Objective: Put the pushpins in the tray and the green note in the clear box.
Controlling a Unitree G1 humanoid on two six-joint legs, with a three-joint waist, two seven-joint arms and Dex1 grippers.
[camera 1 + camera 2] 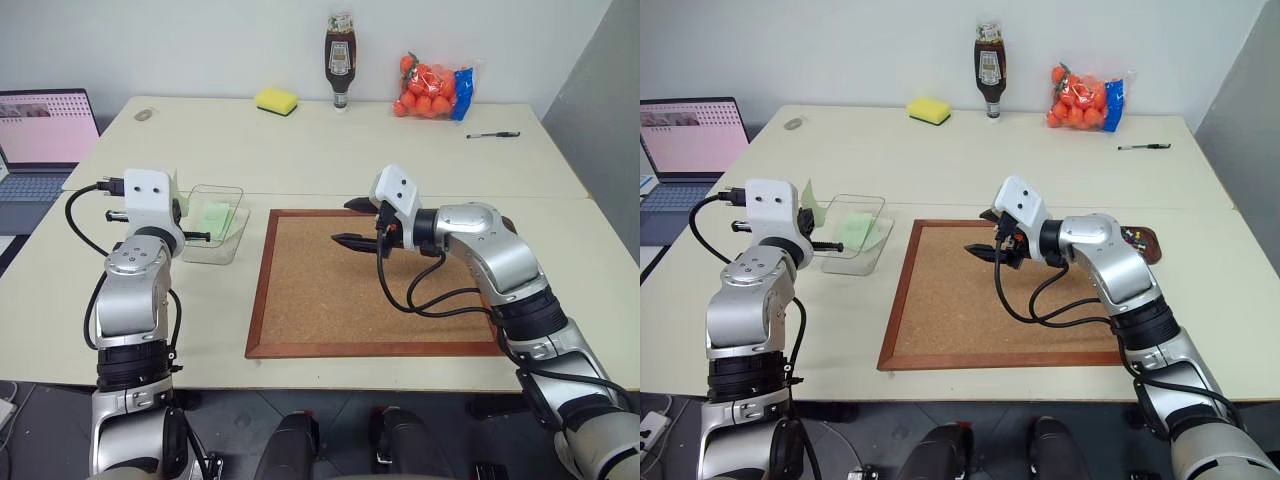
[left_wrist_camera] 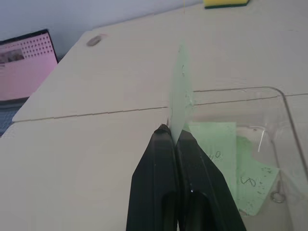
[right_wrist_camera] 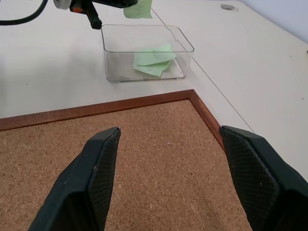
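My left gripper (image 2: 171, 131) is shut on a pale green note (image 2: 182, 91), held upright and edge-on just outside the far left corner of the clear box (image 1: 238, 228). Other green notes (image 1: 212, 215) lie flat inside the box. Over the far middle of the cork board, my right gripper (image 1: 350, 222) hangs open with nothing between its fingers. It points toward the box. The small dark brown tray (image 1: 1150, 232) peeks out behind my right forearm, off the board's right side. Small coloured pushpins (image 1: 1129, 236) lie in it.
The wood-framed cork board (image 1: 350, 300) fills the table's middle and shows no pins. Along the far edge stand a yellow sponge (image 1: 276, 100), a sauce bottle (image 1: 340, 60), a bag of oranges (image 1: 432, 88) and a pen (image 1: 493, 134). A laptop (image 1: 45, 130) sits far left.
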